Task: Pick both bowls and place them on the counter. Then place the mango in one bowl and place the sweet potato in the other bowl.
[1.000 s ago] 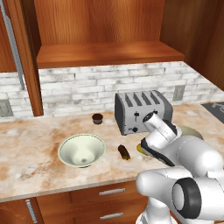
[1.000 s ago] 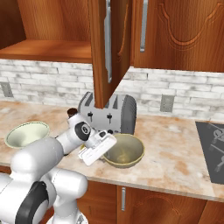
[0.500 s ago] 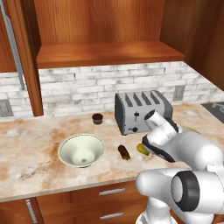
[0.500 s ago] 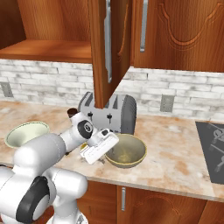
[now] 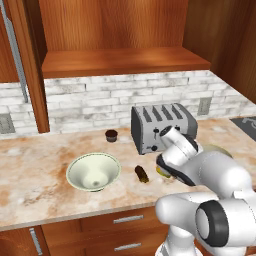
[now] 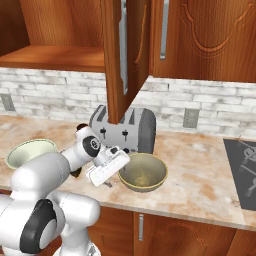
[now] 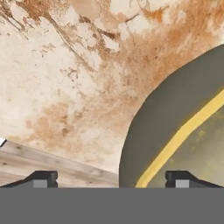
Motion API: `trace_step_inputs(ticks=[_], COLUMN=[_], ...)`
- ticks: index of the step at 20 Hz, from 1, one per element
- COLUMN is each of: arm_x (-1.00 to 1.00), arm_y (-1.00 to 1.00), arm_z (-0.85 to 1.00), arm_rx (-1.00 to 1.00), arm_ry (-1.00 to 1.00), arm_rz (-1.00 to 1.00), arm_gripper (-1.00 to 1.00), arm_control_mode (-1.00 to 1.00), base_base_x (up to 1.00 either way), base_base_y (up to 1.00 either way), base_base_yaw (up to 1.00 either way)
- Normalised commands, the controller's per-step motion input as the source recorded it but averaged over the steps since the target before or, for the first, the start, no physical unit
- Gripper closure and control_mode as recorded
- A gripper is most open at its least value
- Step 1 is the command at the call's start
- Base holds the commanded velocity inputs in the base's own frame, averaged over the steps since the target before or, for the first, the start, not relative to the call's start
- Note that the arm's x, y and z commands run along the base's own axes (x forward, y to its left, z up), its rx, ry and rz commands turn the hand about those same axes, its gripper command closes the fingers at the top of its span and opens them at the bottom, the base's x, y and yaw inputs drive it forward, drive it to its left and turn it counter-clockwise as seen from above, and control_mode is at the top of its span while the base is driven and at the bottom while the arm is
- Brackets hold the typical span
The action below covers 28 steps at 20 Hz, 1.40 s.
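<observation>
Mango (image 5: 161,172) half hidden behind white arm

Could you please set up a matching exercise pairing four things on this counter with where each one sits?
Things:
1. white bowl
2. grey-olive bowl
3. sweet potato
4. dark brown cupcake-like thing

Places:
A. beside the gripper, in front of the toaster
B. near the backsplash, left of the toaster in the left base view
C. lying on the counter between the white bowl and the arm
D. alone on the open counter, farthest from the toaster

Pairs: 1-D, 2-A, 3-C, 4-B
</observation>
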Motion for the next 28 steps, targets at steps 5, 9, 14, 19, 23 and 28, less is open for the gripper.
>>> trace_step_inputs(ticks=[5, 9, 14, 19, 23, 28], arm_x=[-0.08, 0.0, -0.06, 0.05, 0.15, 0.37], arm_y=[0.13, 0.35, 0.56, 0.4, 0.27, 0.12], arm_z=[0.24, 0.06, -0.07, -0.05, 0.0, -0.02], arm_rx=[0.05, 0.2, 0.16, 0.1, 0.09, 0.08], arm_ry=[-0.03, -0.01, -0.01, -0.04, -0.02, -0.02], arm_rz=[0.0, 0.0, 0.02, 0.01, 0.0, -0.06], arm_gripper=[-1.0, -1.0, -1.0, -1.0, -1.0, -1.0], arm_control_mode=[-1.0, -1.0, -1.0, -1.0, -1.0, -1.0], base_base_x=[0.0, 0.0, 0.0, 0.0, 0.0, 0.0], base_base_y=[0.0, 0.0, 0.0, 0.0, 0.0, 0.0], base_base_yaw=[0.0, 0.0, 0.0, 0.0, 0.0, 0.0])
